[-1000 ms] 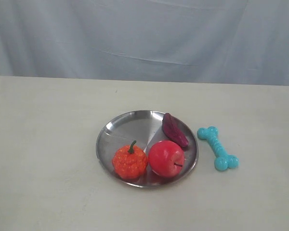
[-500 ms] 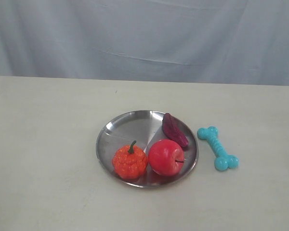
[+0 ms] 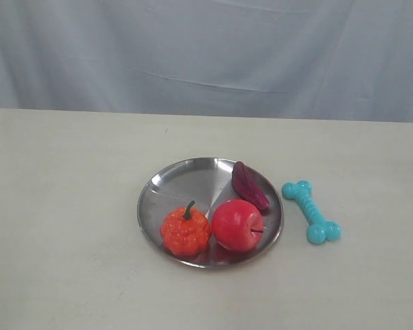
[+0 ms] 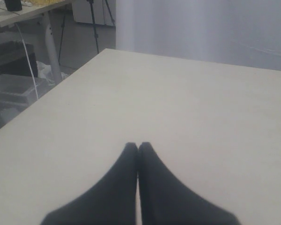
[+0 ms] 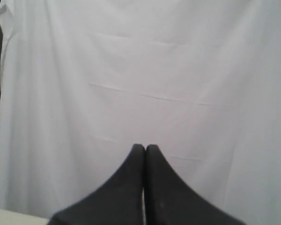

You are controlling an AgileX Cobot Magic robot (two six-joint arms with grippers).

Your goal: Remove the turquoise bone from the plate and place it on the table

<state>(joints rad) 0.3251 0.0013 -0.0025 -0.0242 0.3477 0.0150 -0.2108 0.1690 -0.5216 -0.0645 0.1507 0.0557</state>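
The turquoise bone (image 3: 312, 212) lies flat on the cream table (image 3: 69, 206), just right of the steel plate (image 3: 186, 180) and apart from its rim. Neither arm shows in the exterior view. In the left wrist view my left gripper (image 4: 138, 146) is shut with nothing between its black fingers, hovering over bare tabletop (image 4: 178, 103). In the right wrist view my right gripper (image 5: 144, 148) is shut and empty too, facing the white backdrop curtain (image 5: 145, 70). The bone and plate are out of both wrist views.
On the plate sit an orange pumpkin (image 3: 185, 231), a red apple (image 3: 237, 225) and a dark purple piece (image 3: 250, 185). A pale curtain (image 3: 206, 55) hangs behind the table. Off the table's edge in the left wrist view stand another desk (image 4: 23, 14) and boxes.
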